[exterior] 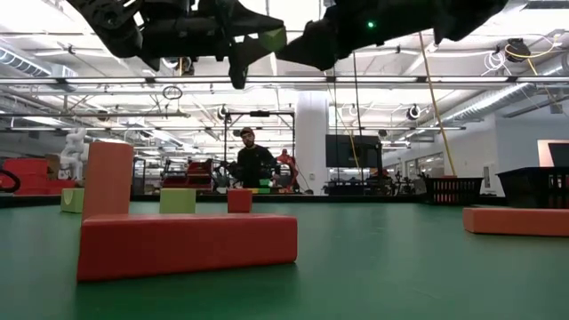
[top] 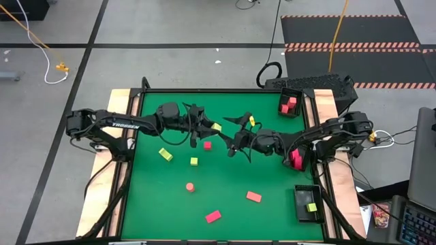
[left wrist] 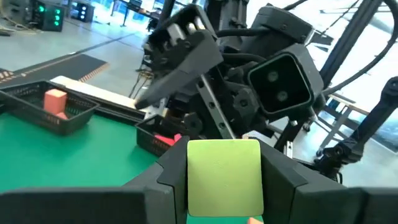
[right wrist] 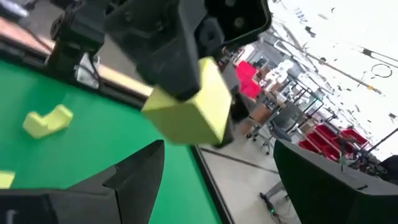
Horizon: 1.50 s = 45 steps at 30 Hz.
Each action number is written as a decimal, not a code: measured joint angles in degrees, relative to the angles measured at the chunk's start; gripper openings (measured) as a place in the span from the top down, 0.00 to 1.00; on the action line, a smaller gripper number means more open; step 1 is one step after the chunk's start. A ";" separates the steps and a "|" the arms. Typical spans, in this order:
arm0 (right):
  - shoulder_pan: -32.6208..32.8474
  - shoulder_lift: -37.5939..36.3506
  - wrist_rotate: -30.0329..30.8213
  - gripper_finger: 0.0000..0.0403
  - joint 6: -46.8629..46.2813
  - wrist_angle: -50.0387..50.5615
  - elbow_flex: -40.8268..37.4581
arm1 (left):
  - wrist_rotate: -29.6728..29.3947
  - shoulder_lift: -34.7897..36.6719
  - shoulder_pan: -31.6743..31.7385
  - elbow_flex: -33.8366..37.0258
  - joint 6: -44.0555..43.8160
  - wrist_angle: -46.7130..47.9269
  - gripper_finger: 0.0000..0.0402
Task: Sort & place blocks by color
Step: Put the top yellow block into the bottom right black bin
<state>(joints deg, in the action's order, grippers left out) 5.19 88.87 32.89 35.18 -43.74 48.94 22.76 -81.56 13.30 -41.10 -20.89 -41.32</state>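
My left gripper [top: 210, 127] is shut on a yellow-green block [left wrist: 224, 177] and holds it high over the middle of the green table [top: 146, 204]. It also shows at the top of the low view [exterior: 274, 37]. My right gripper [right wrist: 217, 155] is open and faces the left one from the table's right. The block [right wrist: 186, 109] hangs just ahead of its spread fingers, which touch nothing. Other blocks lie flat on the table: yellow-green ones [top: 165, 154] [top: 194, 161], pink-red ones [top: 207, 145] [top: 253, 197] [top: 213, 216], and a round pink-red one [top: 190, 186]. My left gripper pinches the yellow-green block by two opposite sides [left wrist: 194, 180] between its two fingers. The fingers come level from the table's left. The block sticks out past the fingertips [right wrist: 180, 62] and is lifted clear of the table.
A black tray [top: 300, 95] at the far right holds pink-red blocks [top: 289, 104]. A second black tray [top: 300, 204] at the near right holds a yellow-green block [top: 312, 207]. People and racks show in the room beyond the table.
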 joint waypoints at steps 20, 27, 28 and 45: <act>-1.22 0.01 -7.09 0.26 -1.37 -6.15 -0.03 | -5.20 -1.21 -0.54 -0.04 -0.92 -2.85 0.68; -2.73 1.00 -10.54 0.26 -3.94 -5.79 -0.08 | -5.35 -2.12 -0.81 -0.04 -2.14 -3.92 0.68; -2.92 1.34 -10.60 0.26 -3.96 -5.79 -0.08 | -5.33 -2.14 -0.87 -0.04 -2.14 -4.00 0.68; -3.30 3.88 -11.88 0.57 0.71 -9.28 -0.08 | -6.34 -2.10 -1.18 -0.04 -4.40 -3.31 0.68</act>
<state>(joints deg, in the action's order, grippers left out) 1.89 92.75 21.02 35.89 -53.01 48.86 16.43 -83.66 12.12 -41.15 -25.28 -44.63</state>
